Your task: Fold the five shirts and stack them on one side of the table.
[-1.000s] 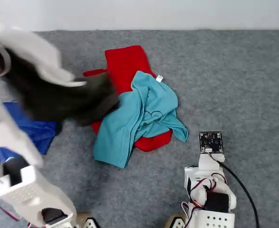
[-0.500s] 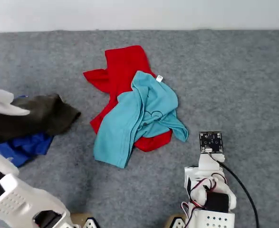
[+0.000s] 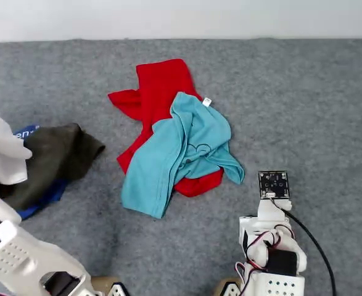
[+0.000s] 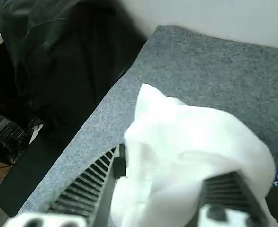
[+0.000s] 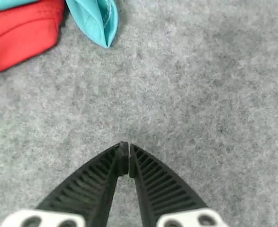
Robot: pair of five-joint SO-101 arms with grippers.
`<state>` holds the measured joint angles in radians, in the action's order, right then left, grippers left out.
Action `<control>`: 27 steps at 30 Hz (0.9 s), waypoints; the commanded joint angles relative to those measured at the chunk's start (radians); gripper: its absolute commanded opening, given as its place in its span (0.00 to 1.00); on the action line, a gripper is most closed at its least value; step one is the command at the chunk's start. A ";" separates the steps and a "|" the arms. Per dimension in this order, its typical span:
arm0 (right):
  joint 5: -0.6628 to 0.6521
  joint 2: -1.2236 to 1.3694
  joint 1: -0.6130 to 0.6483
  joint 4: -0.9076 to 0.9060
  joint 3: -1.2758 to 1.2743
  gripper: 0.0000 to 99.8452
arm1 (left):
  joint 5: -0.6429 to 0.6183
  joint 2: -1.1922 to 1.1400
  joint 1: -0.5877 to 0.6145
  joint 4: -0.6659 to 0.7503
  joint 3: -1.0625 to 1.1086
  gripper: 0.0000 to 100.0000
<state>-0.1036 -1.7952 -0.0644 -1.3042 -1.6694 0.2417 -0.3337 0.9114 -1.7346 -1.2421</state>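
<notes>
Grey felt surface (image 3: 304, 92), read from the arms outward. Nearest, the right hand (image 5: 129, 158) is pressed together over bare felt. At the left edge a white shirt (image 4: 191, 137) is being released from the left hand (image 4: 167, 175). Just beside it, a dark shirt (image 3: 57, 157) is draped over a blue shirt (image 3: 42, 200). Farther out, a teal shirt (image 3: 181, 148) lies crumpled on a red shirt (image 3: 159, 83). No shirt appears folded, so gathering is judged to be in hand. Next, the white shirt would need to be spread flat.

Teal shirt (image 3: 181, 151) crumpled atop red shirt (image 3: 161, 83), ctr.
</notes>
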 commanded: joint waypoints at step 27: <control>0.008 -0.012 -0.005 -0.002 -0.014 0.01 | 0.522 0.160 0.069 -0.023 0.842 0.25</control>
<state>-0.1036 -1.7952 -0.0644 -1.3042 -1.6694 0.6897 -0.2294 0.9314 -1.7331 -0.4058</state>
